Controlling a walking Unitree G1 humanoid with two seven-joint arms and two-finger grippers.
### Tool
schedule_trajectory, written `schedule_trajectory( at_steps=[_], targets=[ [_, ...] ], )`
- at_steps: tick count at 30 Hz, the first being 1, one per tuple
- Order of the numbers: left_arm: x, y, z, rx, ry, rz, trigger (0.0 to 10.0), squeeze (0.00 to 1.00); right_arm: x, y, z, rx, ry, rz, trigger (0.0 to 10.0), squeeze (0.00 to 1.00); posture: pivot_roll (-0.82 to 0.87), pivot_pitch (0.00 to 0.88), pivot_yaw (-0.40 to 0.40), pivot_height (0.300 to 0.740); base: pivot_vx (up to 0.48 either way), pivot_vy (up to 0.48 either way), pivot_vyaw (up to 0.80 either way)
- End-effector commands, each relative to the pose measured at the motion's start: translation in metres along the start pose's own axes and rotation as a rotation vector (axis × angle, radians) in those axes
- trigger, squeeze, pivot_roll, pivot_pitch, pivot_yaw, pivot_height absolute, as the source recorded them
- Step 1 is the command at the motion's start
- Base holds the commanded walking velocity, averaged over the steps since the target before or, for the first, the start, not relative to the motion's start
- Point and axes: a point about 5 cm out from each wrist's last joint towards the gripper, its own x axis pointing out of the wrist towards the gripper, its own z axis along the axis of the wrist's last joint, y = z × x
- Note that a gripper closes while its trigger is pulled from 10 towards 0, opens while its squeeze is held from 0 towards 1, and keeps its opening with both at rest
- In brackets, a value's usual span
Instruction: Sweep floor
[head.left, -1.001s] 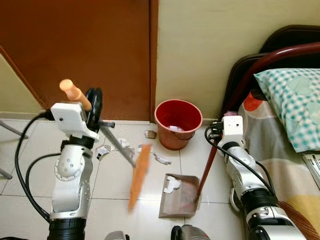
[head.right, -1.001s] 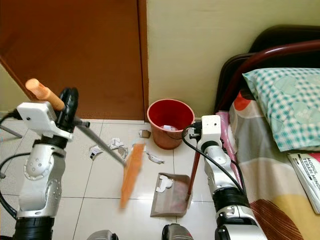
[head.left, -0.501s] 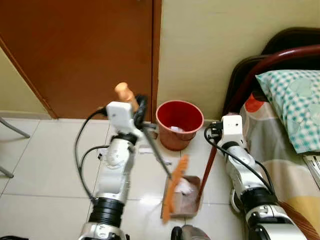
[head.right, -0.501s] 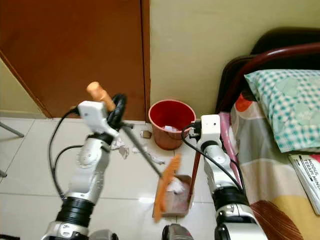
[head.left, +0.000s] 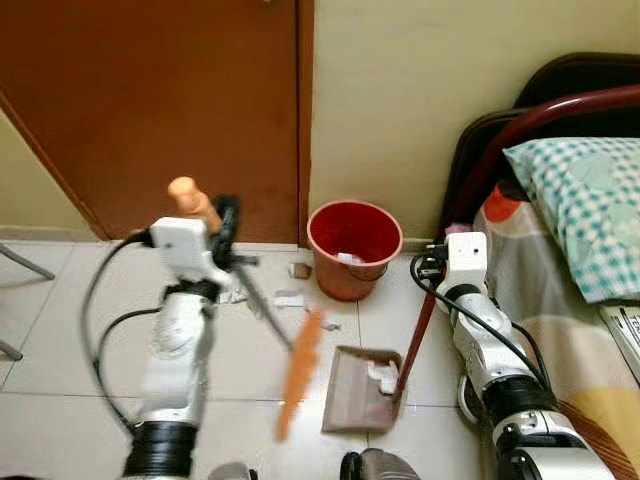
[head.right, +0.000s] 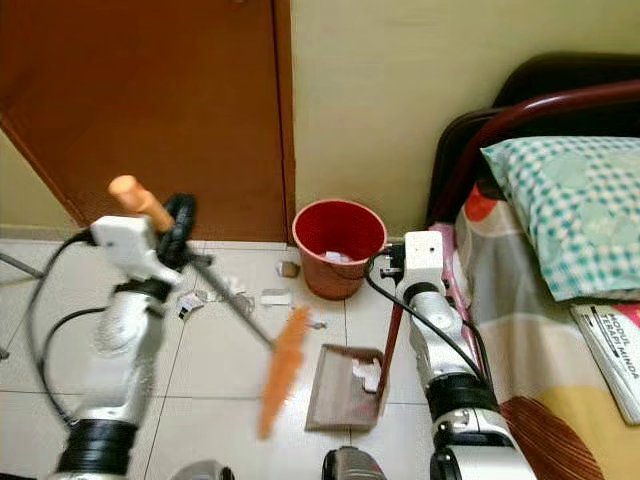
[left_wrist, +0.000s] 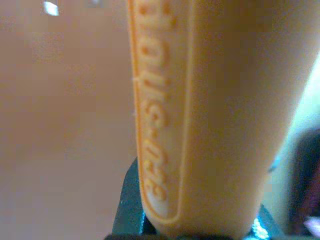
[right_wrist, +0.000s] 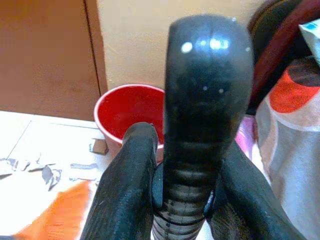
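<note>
Left pincer (head.left: 222, 222) clamps broom (head.left: 298, 370) w/ head at dustpan's (head.left: 355, 390) 9 o'clock; right pincer (right_wrist: 175, 200) grips dustpan handle (right_wrist: 207, 115).

Head stereo downward; wrist close-ups.

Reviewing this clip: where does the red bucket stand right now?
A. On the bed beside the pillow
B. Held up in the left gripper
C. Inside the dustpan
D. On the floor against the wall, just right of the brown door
D: the red bucket stands on the tiled floor at the foot of the wall, just right of the brown door, beyond the dustpan.
</note>
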Motion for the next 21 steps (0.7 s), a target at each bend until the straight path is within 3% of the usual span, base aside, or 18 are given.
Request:
schedule_trajectory(
  at_steps=[1, 3, 7, 13, 21],
  targets=[
    [0.003, -0.003, 0.020, -0.002, -0.094, -0.030, 10.0, 0.00, 0.001, 0.000, 0.004, -0.002, -0.012, -0.001, 10.0, 0.00, 0.02, 0.069, -0.043, 0.740, 0.000, 0.000, 0.00],
    [-0.004, 0.006, 0.017, 0.029, -0.067, -0.033, 10.0, 0.00, 0.001, 0.000, 0.003, -0.001, -0.013, 0.000, 10.0, 0.00, 0.02, 0.068, -0.043, 0.740, 0.000, 0.000, 0.00],
    [-0.011, 0.008, 0.006, 0.054, -0.028, -0.036, 10.0, 0.00, 0.001, -0.001, 0.008, 0.021, -0.042, 0.006, 10.0, 0.00, 0.02, 0.062, -0.043, 0.740, 0.000, 0.000, 0.00],
    [-0.026, 0.014, -0.016, 0.215, 0.067, 0.019, 10.0, 0.00, -0.006, -0.017, 0.035, 0.074, -0.186, 0.053, 10.0, 0.00, 0.01, 0.026, -0.028, 0.740, 0.000, 0.000, 0.00],
    [-0.031, 0.009, -0.028, 0.197, 0.099, 0.014, 10.0, 0.00, -0.013, -0.023, 0.052, 0.103, -0.239, 0.092, 10.0, 0.00, 0.00, 0.000, -0.018, 0.740, 0.000, 0.000, 0.00]
  ],
)
